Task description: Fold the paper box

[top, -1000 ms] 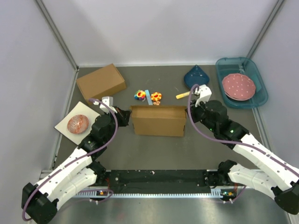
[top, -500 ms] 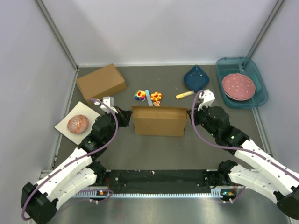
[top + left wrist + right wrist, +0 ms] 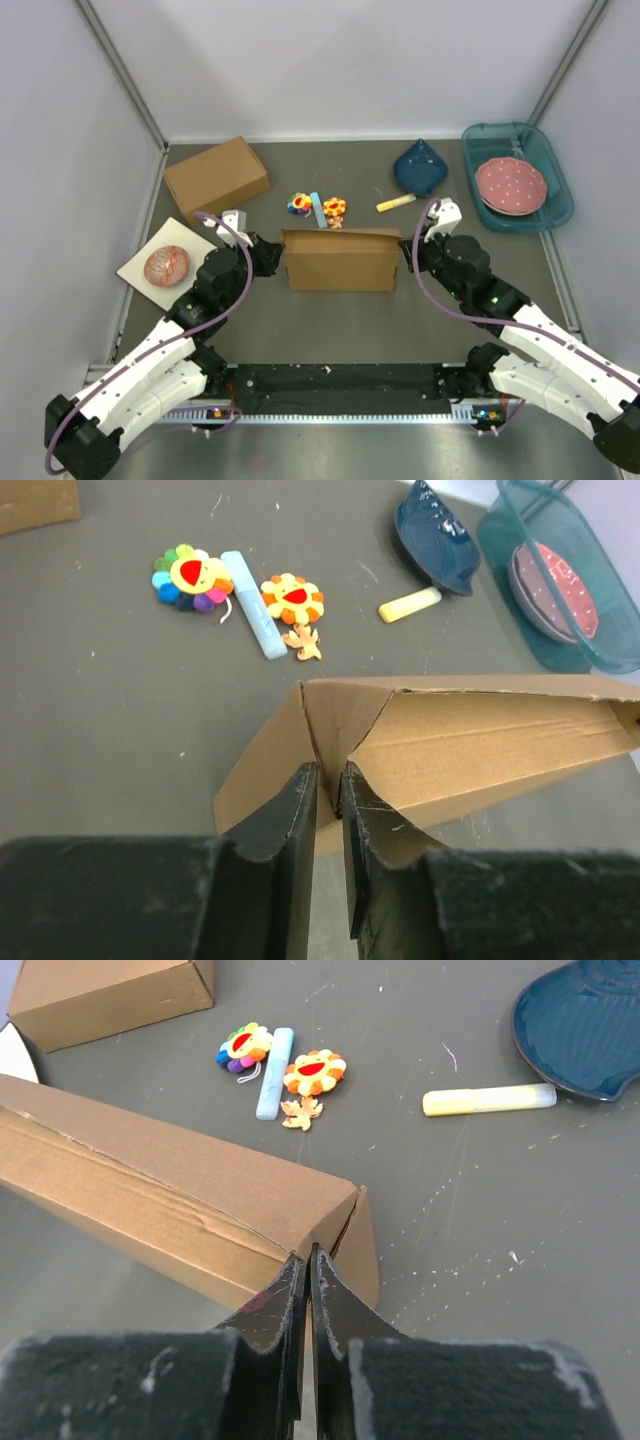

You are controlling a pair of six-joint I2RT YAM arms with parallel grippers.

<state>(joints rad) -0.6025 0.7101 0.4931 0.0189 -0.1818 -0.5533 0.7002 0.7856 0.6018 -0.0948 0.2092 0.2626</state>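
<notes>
The paper box (image 3: pixel 338 262) is a shallow brown cardboard mailer standing on its long side in the middle of the table. My left gripper (image 3: pixel 275 254) is at its left end. In the left wrist view the box's (image 3: pixel 480 740) end fold sits between the tips of that gripper (image 3: pixel 328 775), whose jaws stand slightly open, wider than the cardboard. My right gripper (image 3: pixel 405 250) is at the right end. In the right wrist view it (image 3: pixel 307 1253) is shut, its tips against the box's (image 3: pixel 170 1180) right corner. Whether cardboard is pinched there does not show.
A deeper brown box (image 3: pixel 216 174) stands back left, and a white card with a red patterned disc (image 3: pixel 166 264) lies left. Behind the paper box lie two flower toys (image 3: pixel 303 204), a blue stick (image 3: pixel 316 208) and a yellow stick (image 3: pixel 396 203). A dark blue dish (image 3: pixel 421 167) and a teal tray (image 3: pixel 560 190) with a pink plate (image 3: pixel 510 184) sit back right.
My right gripper has come down and inward to the box's right end and closed. The left jaws have parted a little at the left end fold.
</notes>
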